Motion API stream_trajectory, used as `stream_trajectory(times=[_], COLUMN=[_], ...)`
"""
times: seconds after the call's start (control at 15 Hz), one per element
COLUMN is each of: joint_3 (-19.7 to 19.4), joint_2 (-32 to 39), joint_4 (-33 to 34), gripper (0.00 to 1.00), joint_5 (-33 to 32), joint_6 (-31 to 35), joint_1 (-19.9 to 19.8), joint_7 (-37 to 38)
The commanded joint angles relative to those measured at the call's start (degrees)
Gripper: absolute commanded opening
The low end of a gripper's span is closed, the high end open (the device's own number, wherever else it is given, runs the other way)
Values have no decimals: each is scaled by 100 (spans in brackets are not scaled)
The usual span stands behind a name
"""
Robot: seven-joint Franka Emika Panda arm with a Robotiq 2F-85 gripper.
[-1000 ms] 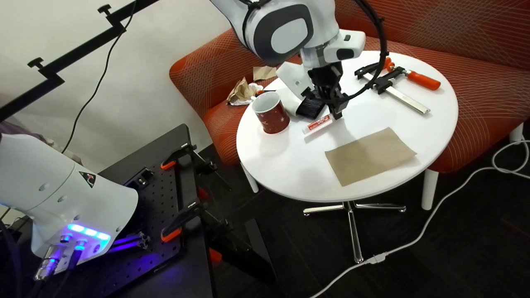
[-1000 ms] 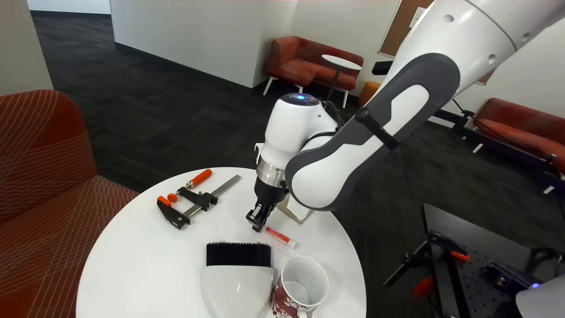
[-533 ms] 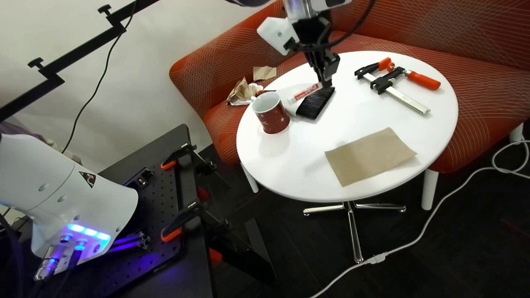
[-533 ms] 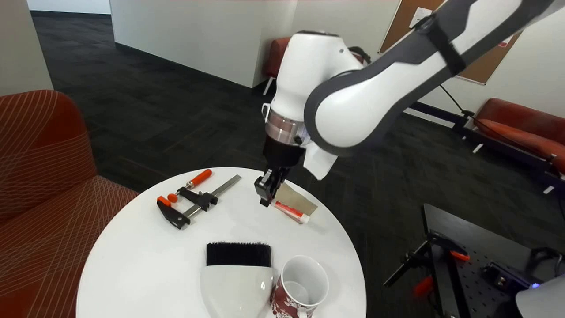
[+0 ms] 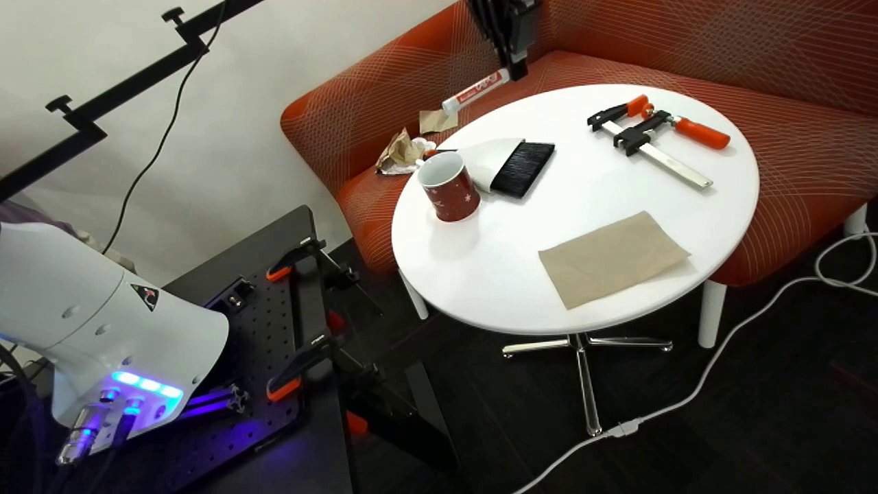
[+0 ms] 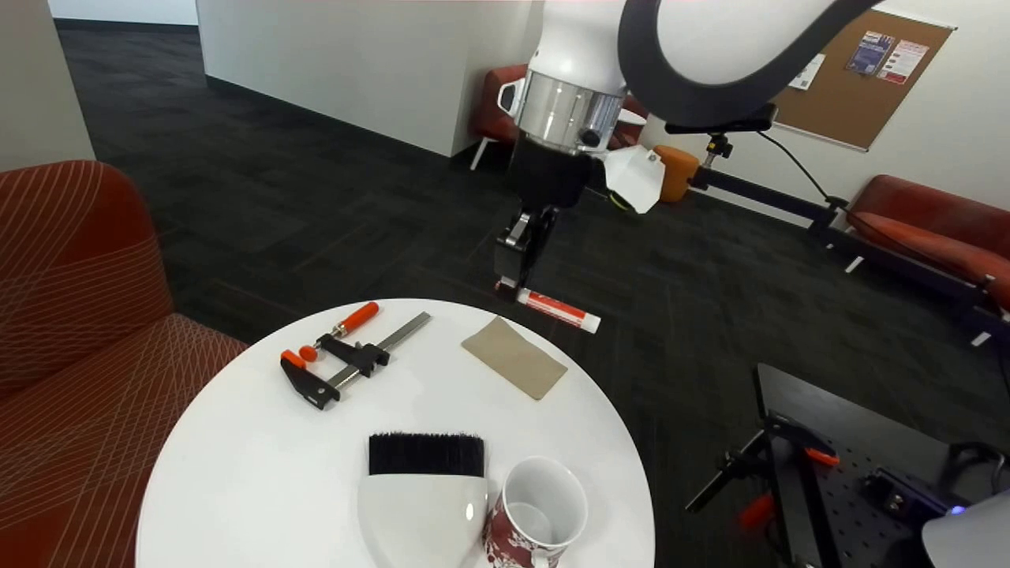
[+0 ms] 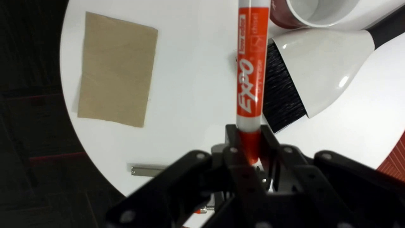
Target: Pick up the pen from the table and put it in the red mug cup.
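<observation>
Fingers (image 7: 233, 139) of the gripper (image 7: 249, 141): pressed against the pen (image 7: 253, 72) from both sides, its red end grasped between them (wrist view). Pen is held in the air, well apart from the red mug cup (image 5: 455, 197), its white end tilted downward in both exterior views. Mug is stood upright on the round white table (image 5: 494, 281), white inside uppermost. A brush (image 6: 426, 513) with black bristles is laid just beside the mug; whether they touch cannot be told. A brown paper sheet (image 5: 614, 259) is placed well apart from the mug; a bar clamp (image 6: 361, 357) is set farther from it. In an exterior view, crumpled paper (image 5: 400, 152) is seen beyond the mug, on the red sofa (image 5: 374, 99).
</observation>
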Motion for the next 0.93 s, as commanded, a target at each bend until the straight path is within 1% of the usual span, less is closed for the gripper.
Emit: stream_trajectory(times=[0.0, 0.33, 0.4, 0.73, 0.87], joint_3=[68, 72, 72, 400, 640], joint_2=[-43, 32, 36, 74, 96], joint_4=[8, 13, 14, -66, -91], gripper=[19, 19, 5, 5, 5], joint_5=[-32, -34, -34, 405, 785], joint_6=[-29, -34, -33, 400, 573], joint_1=[-74, -74, -75, -318, -509], joint_7=[23, 25, 25, -1054, -1741])
